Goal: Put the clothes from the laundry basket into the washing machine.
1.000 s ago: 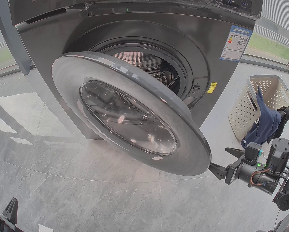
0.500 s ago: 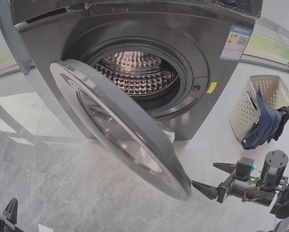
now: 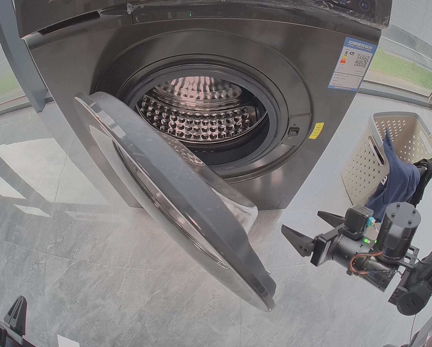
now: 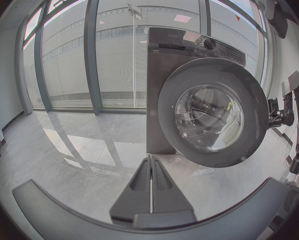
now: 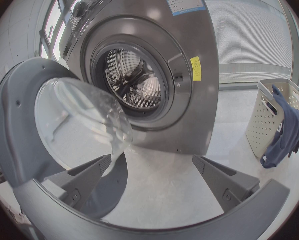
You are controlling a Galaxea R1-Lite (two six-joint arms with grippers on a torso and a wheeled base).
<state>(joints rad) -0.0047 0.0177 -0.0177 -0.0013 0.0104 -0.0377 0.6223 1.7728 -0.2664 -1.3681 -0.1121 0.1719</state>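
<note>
Grey steel washing machine [image 3: 254, 39] stands on the tiled floor [image 3: 129, 275], and its round door [image 3: 177, 189] hangs only partly open on the robot's left side. The drum [image 3: 201, 112] mouth is still partly covered by the door. No clothing is visible in the part of the drum on show.

The laundry basket [image 3: 365, 165], cream and perforated, sits on the floor just to the right of the machine, well apart from the drum mouth. A blue garment [image 3: 399, 179] is draped over its near rim and hangs down the outside wall. A dark garment [image 3: 430, 167] lies beside it on the same rim. What else is inside the basket cannot be made out.

The right gripper [image 3: 302, 221] hovers low between the door's free edge and the basket, touching neither, with its jaws spread wide and empty. The left gripper [image 4: 151, 165] sits low and well off to the left of the machine, its jaws pressed together on nothing.

Assessment: access to the drum appears only partial. Loading has not begun, since every garment in sight is at the basket. What is left is opening the door further, then the whole transfer: each piece gripped, carried past the open door and dropped in the drum. The right arm is the better placed to take the blue garment first.
</note>
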